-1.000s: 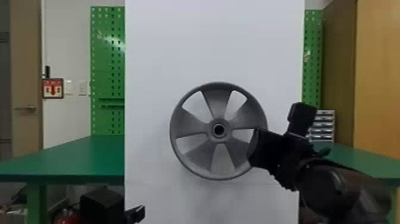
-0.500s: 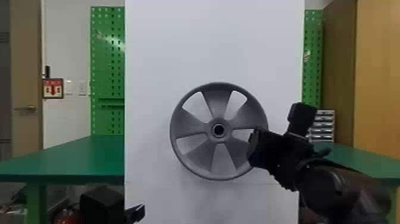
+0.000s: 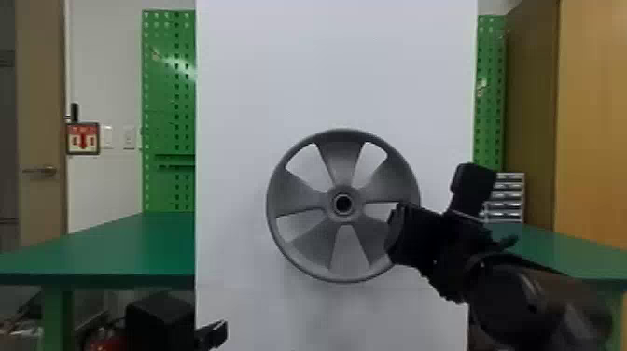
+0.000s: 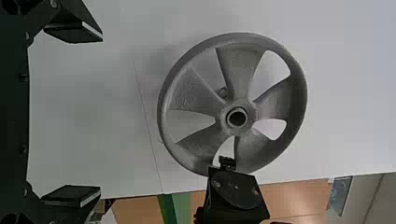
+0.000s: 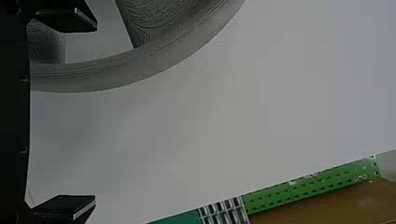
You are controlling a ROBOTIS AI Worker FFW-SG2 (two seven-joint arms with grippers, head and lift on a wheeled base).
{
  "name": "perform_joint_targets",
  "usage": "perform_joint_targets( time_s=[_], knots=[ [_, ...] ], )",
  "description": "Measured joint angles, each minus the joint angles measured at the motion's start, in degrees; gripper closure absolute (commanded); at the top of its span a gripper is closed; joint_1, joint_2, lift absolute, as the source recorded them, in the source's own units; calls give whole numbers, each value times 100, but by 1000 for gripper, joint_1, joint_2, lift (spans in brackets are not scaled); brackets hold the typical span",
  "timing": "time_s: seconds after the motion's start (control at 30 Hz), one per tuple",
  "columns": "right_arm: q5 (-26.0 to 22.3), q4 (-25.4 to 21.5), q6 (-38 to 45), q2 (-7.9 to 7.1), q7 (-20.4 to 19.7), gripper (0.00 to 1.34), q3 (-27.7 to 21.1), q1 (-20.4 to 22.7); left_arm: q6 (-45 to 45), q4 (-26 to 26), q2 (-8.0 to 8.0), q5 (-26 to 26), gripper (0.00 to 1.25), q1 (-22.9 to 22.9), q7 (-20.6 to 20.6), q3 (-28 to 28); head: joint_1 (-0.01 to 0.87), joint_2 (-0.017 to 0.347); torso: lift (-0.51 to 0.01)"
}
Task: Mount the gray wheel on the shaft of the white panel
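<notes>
The gray wheel (image 3: 343,143) stands upright in front of the white panel (image 3: 336,74), its hub hole facing the head camera. Over the wheel's right rim is my right gripper (image 3: 435,206), open. From the right wrist, the gripper (image 5: 95,113) has one finger over the wheel (image 5: 116,74) and the other outside its rim, above the panel. My left gripper (image 3: 215,333) is low, at the panel's lower left; seen from its wrist, the gripper (image 4: 101,114) is open with nothing between its fingers. Through a spoke gap there, a small gray stub (image 4: 223,92) shows behind the wheel (image 4: 240,70).
Green tables (image 3: 140,242) flank the panel, with green pegboards (image 3: 163,102) behind. A small drawer cabinet (image 3: 508,198) stands behind the right arm. At the lower left, part of my left arm is below table height.
</notes>
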Motion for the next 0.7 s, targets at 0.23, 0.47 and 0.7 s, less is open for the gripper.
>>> perform_joint_targets(
  time_s=[0.23, 0.47, 0.7],
  knots=[
    [296, -714, 1, -14, 0, -2, 146, 426, -1, 0, -8, -1, 130, 19, 0, 9, 37, 38, -488],
    [592, -1315, -81, -48, 121, -2, 324, 1005, -1, 0, -18, 9, 130, 34, -1, 26, 37, 38, -488],
    [1018, -1550, -395, -101, 835, -2, 346, 1682, -1, 0, -43, 26, 130, 49, -4, 52, 37, 38, -488]
  ],
)
